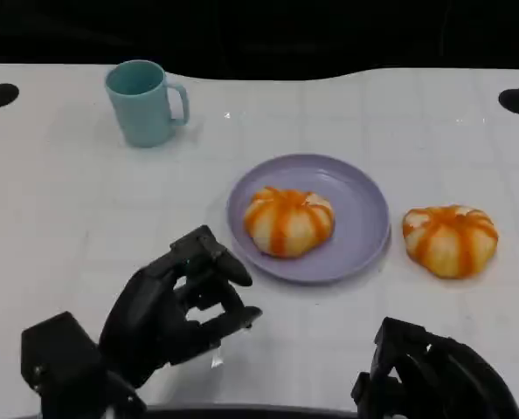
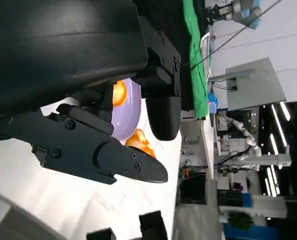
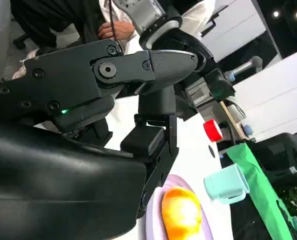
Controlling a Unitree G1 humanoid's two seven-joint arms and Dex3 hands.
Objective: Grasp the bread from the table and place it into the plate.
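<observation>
On the purple plate [image 1: 364,229] sits one bread [image 1: 288,220], a second bread [image 1: 450,239] on the table just beside; left hand [image 1: 183,301] empty, fingers apart, right hand [image 1: 434,375] unclear.

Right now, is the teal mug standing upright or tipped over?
Upright: the teal mug stands on its base on the table, open mouth upward, handle at its side.

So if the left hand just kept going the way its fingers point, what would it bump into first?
That can't be told for sure. The left hand points up and to the right, toward the plate's near rim and the bread on it, though its height above the table is unclear.
</observation>
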